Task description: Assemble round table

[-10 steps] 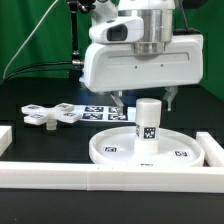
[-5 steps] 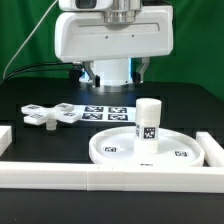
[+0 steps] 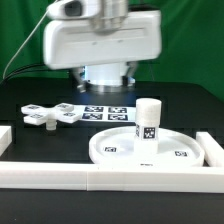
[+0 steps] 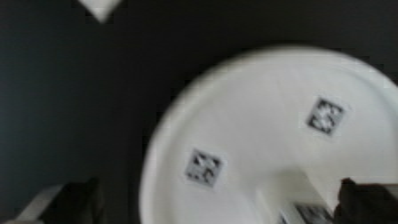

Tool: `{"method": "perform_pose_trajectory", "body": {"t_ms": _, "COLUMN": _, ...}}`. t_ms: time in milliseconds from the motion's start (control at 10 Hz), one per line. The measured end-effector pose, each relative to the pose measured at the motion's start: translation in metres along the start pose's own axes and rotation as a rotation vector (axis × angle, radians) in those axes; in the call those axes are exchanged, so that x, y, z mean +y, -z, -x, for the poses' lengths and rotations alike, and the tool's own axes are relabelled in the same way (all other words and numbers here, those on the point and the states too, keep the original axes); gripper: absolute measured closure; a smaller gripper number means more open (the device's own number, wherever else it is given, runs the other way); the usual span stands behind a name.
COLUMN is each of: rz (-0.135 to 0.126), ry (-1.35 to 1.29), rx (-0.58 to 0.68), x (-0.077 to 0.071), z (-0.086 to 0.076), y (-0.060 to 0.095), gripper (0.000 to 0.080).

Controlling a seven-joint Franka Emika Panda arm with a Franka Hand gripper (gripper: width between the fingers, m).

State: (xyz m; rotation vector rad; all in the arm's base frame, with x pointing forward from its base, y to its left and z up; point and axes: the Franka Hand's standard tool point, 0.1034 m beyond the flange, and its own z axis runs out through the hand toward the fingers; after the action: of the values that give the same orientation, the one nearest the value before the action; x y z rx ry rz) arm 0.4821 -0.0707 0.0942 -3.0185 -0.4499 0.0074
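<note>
round table disc [image 3: 120,141] sat under the gripper [image 4: 217,205], leg [image 3: 148,122] upright on it. fingers [image 4: 68,203] looked wide apart, empty. we judged it light, stiff, slick plastic: pinch the leg's sides.

Leg [image 3: 148,122] upright near centre of disc [image 3: 120,138]: tallest obstacle on table. Disc rim low. Cross-shaped piece [image 3: 50,113] flat, well apart toward exterior view's left. Marker board [image 3: 105,112] lies between them (flat, no hindrance). Border bars [image 3: 110,180] wall front and sides. Bare table [image 3: 40,150] open between cross-shaped piece and disc. Arm housing [image 3: 100,45] hangs high, gap beneath.
</note>
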Motion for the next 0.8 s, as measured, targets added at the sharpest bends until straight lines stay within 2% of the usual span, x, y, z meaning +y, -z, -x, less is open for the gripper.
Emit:
{"method": "perform_pose_trajectory", "body": {"t_ms": 100, "rz": 0.011, "ry": 0.007, "rx": 0.006, "x": 0.027, "z": 0.014, "y": 0.002, "gripper": 0.015}}
{"method": "perform_pose_trajectory", "body": {"t_ms": 200, "rz": 0.038, "ry": 0.002, "rx": 0.019, "x": 0.049, "z": 0.028, "y": -0.003, "gripper": 0.015}}
{"method": "perform_pose_trajectory", "body": {"t_ms": 400, "rz": 0.032, "ry": -0.017, "rx": 0.012, "x": 0.045, "z": 0.028, "y": -0.005, "gripper": 0.015}}
{"method": "perform_pose_trajectory", "body": {"t_ms": 600, "rz": 0.032, "ry": -0.025, "rx": 0.01, "x": 0.047, "z": 0.03, "y": -0.007, "gripper": 0.015}}
{"method": "perform_pose_trajectory", "body": {"t_ms": 700, "rz": 0.044, "ry": -0.039, "rx": 0.007, "x": 0.053, "z": 0.04, "y": -0.015, "gripper": 0.015}}
{"method": "perform_pose_trajectory", "body": {"t_ms": 800, "rz": 0.071, "ry": -0.043, "rx": 0.018, "x": 0.057, "z": 0.051, "y": -0.023, "gripper": 0.015}}
